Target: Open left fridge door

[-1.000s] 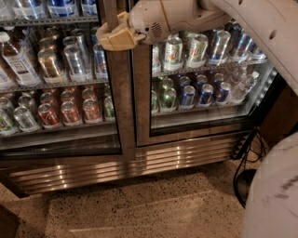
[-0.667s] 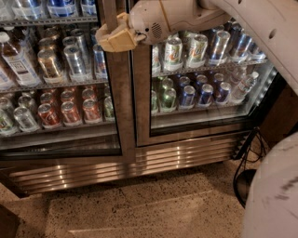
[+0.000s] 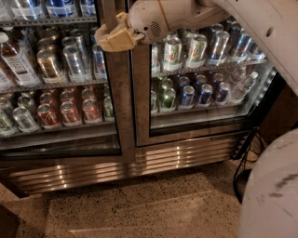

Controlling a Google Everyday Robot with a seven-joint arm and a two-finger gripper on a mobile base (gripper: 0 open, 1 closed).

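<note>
Camera view: looks down on the front of the fridge (image 3: 139,162); its ribbed steel grille runs across mid-frame.
Gripper (image 3: 113,38): tan, at 11 o'clock in frame, on the end of the white arm (image 3: 186,14) that comes in from 1 o'clock.
Gripper position: over the upper part of the steel upright where the two doors meet. Cannot tell whether it touches the steel or sits just in front.
Grip state: cannot tell, apart or together.
Left fridge door (image 3: 117,102): glass pane and steel frame, filling 9 to 11 o'clock. Cannot tell if it is cracked open.
Behind left glass: silver cans (image 3: 70,58) on the upper shelf, red cans (image 3: 70,111) below at 9 o'clock, bottle (image 3: 16,62) at the far left.
Right door (image 3: 205,125): 1 to 3 o'clock, green and blue cans (image 3: 186,95) behind it.
Floor (image 3: 139,209): speckled, at 6 o'clock.
Robot body (image 3: 272,195): white, at 4 o'clock, with a dark cable (image 3: 242,158) just beside it near the fridge's lower right corner.
</note>
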